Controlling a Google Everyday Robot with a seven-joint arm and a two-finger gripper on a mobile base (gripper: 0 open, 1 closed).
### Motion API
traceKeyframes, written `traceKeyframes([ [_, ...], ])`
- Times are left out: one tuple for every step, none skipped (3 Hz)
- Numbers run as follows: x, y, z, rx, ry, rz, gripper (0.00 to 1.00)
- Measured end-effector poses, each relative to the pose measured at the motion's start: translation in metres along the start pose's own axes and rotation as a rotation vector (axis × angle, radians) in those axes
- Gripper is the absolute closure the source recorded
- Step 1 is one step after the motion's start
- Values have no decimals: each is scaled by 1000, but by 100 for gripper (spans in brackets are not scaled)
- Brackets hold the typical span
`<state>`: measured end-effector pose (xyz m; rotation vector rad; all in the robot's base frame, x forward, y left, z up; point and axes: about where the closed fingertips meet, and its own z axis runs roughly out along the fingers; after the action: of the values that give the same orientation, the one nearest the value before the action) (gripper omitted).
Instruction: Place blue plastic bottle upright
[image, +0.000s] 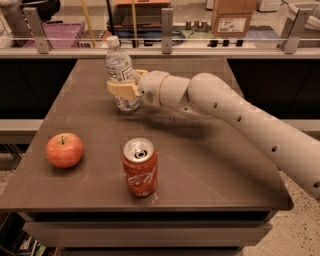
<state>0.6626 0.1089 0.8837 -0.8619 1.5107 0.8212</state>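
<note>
The blue plastic bottle (120, 70) is a clear water bottle with a white cap and a pale label. It stands nearly upright at the back left of the brown table (210, 165), its base at or just above the tabletop. My gripper (124, 89) reaches in from the right and is shut on the bottle's lower half, one finger (120, 90) in front and one behind it. The white arm stretches back to the lower right.
A red soda can (140, 167) stands upright near the table's front edge. A red apple (65, 150) lies at the front left. A rail with metal posts (167, 25) runs behind the table, with boxes beyond it.
</note>
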Motion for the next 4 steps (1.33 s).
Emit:
traceKeyframes([
  [4, -2, -3, 8, -6, 14, 100],
  [4, -2, -3, 8, -6, 14, 100],
  [4, -2, -3, 7, -6, 14, 82],
  [4, -2, -3, 7, -6, 14, 59],
])
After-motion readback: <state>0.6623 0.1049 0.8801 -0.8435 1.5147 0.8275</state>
